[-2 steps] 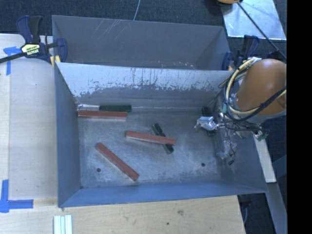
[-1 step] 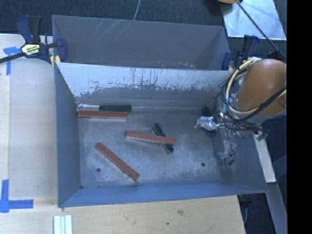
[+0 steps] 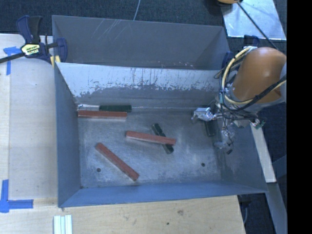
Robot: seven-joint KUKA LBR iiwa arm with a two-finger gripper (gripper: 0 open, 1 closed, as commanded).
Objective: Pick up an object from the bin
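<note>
Camera view: scuffed grey bin (image 3: 195,161); dark floor (image 3: 97,1) beyond.

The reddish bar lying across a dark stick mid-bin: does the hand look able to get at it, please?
Probably yes. The hand is at the bin's right side, nothing lies on the floor between it and the reddish bar, and the bar rests atop the dark stick.

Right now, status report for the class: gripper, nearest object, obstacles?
Gripper low at right end of bin, beside a dark block. Nearest: that dark block. Nothing between them.
</note>
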